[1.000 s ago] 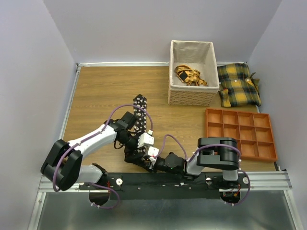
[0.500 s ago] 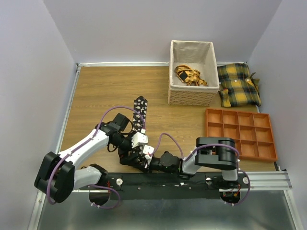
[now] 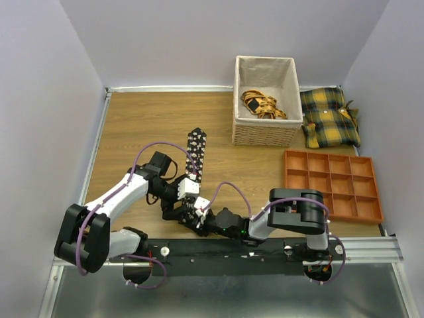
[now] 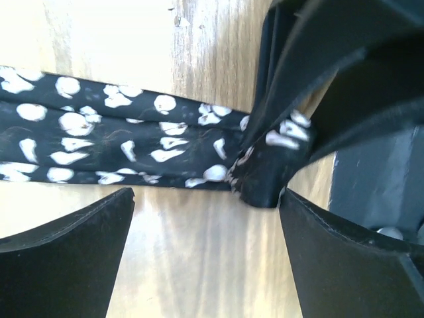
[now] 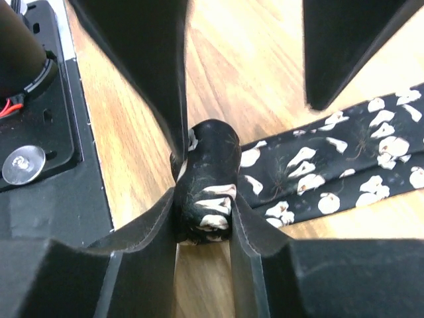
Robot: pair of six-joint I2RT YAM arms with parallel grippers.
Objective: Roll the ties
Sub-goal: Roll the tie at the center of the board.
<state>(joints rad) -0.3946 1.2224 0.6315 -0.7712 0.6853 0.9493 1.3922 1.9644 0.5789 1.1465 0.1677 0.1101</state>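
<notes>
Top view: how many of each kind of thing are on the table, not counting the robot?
Tie: 1
Basket: 1
Yellow bundle in the basket: 1
Cushions: 2
Tray: 1
Total: 6

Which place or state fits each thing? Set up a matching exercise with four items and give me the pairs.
1. left end effector
2. right end effector
3. basket
4. cushions

A. holds yellow patterned fabric
B. shut on the rolled end of the tie
C. far right corner, behind the orange tray
D. open over the flat strip of the tie

Pairs: 1-D, 2-B, 3-A, 4-C
</notes>
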